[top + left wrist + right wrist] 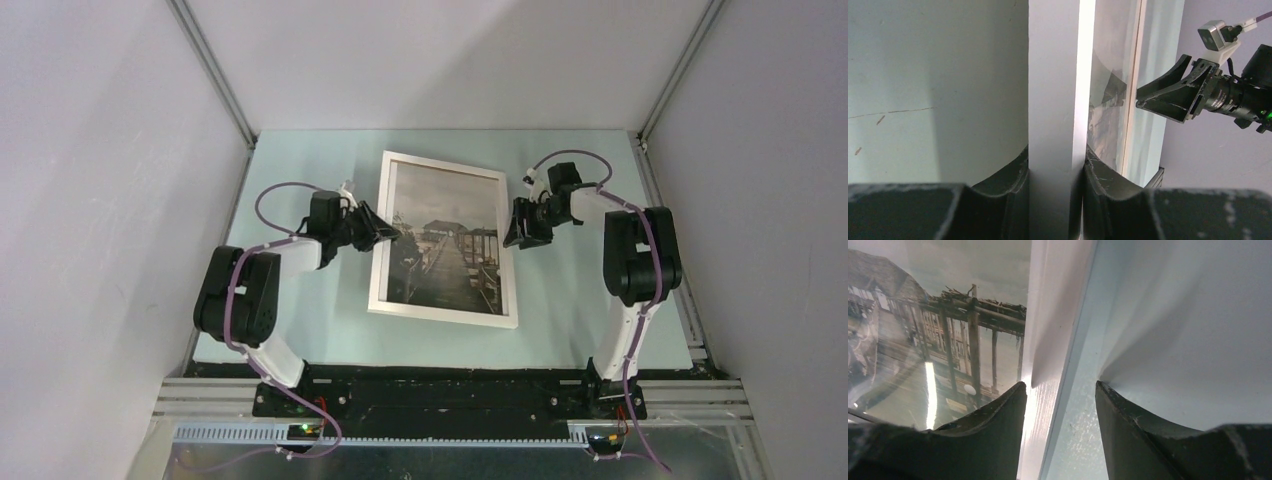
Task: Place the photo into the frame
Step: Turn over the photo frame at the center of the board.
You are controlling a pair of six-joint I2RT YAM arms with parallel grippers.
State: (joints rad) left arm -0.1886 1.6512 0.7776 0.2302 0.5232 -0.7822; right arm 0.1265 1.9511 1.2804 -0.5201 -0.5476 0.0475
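Note:
The frame [377,262], white-fronted, lies face up in the middle of the table. The photo [445,245], a grey-brown pier scene, sits behind its pane. My left gripper [388,232] is shut on the frame's left rail [1053,75], and both fingers press against it in the left wrist view [1055,156]. My right gripper [520,225] stands open astride the right rail [1053,315]. One of its fingers [998,415] is over the pane and photo [948,330]. The other is over the table, with a gap to the rail.
The pale green table [300,170] is boxed in by grey walls on three sides, with aluminium posts [215,70] at the back corners. A black rail [440,385] runs along the near edge and carries both arm bases.

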